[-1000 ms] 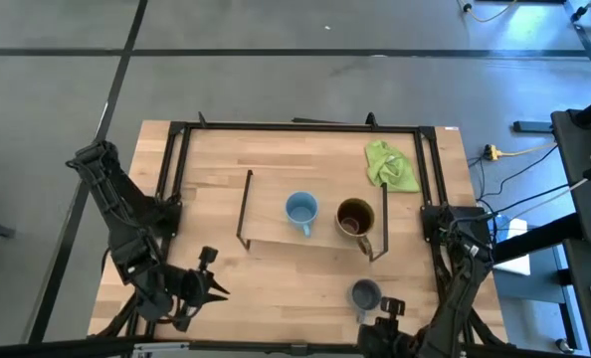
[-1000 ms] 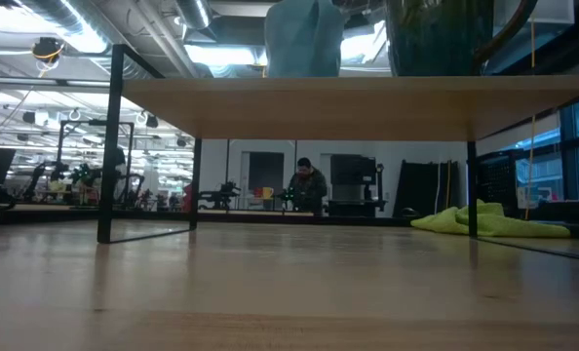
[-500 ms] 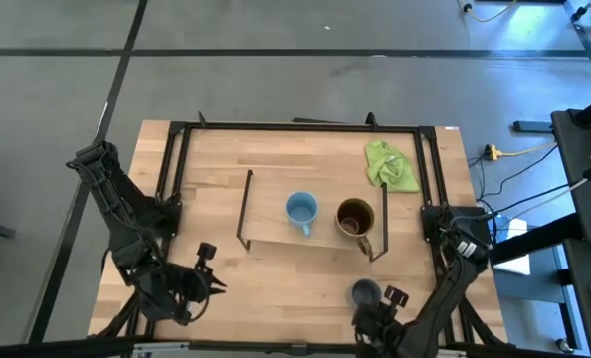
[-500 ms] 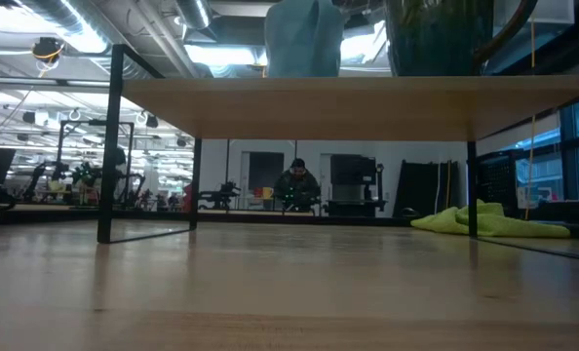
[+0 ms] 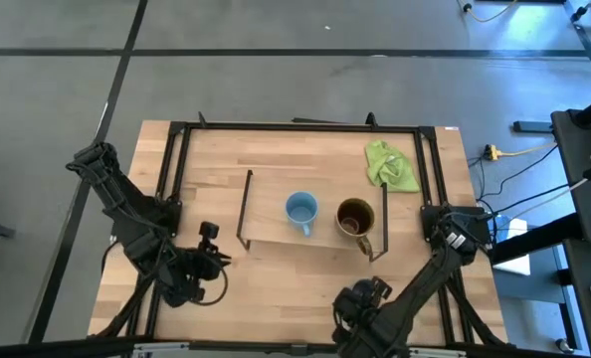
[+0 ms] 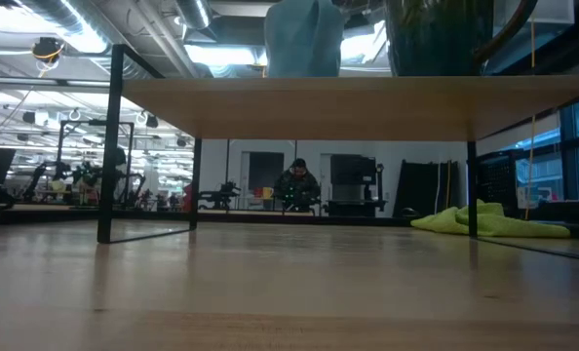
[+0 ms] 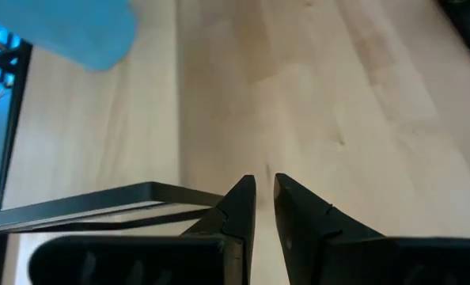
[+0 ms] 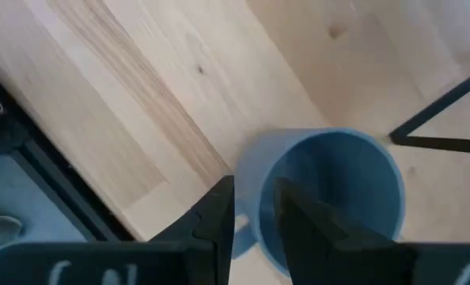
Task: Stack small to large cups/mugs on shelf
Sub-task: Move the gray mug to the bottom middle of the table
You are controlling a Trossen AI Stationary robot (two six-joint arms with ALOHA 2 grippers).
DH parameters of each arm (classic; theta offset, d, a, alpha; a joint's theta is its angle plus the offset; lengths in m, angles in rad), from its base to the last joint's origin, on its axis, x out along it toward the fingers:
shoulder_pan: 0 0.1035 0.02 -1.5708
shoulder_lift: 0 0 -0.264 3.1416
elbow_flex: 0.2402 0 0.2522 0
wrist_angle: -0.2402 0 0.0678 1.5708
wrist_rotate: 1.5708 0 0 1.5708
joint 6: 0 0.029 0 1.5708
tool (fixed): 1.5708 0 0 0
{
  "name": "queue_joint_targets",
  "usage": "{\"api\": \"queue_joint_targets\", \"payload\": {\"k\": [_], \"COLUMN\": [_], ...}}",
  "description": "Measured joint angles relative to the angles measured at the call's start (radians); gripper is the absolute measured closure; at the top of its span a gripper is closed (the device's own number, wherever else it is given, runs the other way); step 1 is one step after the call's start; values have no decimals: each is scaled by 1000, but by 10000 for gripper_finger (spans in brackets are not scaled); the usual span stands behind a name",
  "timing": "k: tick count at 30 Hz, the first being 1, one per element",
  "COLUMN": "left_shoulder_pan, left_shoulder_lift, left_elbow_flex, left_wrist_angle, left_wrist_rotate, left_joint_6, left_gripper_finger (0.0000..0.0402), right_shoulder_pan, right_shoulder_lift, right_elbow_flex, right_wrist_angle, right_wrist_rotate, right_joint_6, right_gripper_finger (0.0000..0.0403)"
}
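We see the right gripper [image 8: 251, 207] at the lower centre of the high view, jaws part open above the rim of the dark grey-blue handled mug [image 8: 330, 198], not yet gripping it. Left gripper [image 7: 264, 198] sits lower left over bare wooden table [image 5: 276, 288], jaws nearly together, holding nothing. Light blue mug [image 5: 300, 210] and brown glossy mug [image 5: 355, 217] stand side by side on the low light-wood shelf [image 5: 271, 214]. Lime-green cloth [image 5: 388, 165] upper right.

No text, label, brand, number or sign can be read anywhere.
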State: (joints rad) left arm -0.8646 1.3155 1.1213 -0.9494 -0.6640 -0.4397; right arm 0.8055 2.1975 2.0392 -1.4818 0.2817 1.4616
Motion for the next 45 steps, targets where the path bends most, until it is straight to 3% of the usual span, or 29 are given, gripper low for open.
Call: {"api": "queue_joint_targets", "payload": {"k": [13,19,29,37,45], "left_shoulder_pan": [42,42,42,42,42], "left_shoulder_lift": [0,-3,-3,-3,-3], "left_elbow_flex": [0,0,0,0,0], "left_wrist_angle": [70,142,161,160,158], "left_wrist_rotate": [91,108,109,109,109], "left_joint_6": [57,50,-6,-24,-24], "left_gripper_finger": [358,358,358,358,358], "right_shoulder_pan": [-44,-43,-43,-43,-41], "right_shoulder_lift": [0,0,0,0,-5], "right_elbow_flex": [1,1,2,47,174], "right_wrist_angle": [185,151,73,67,-88], "right_wrist_rotate": [-106,-95,-126,-92,-73], "right_joint_6": [24,84,343,366,393], "right_gripper_finger": [310,310,310,310,310]}}
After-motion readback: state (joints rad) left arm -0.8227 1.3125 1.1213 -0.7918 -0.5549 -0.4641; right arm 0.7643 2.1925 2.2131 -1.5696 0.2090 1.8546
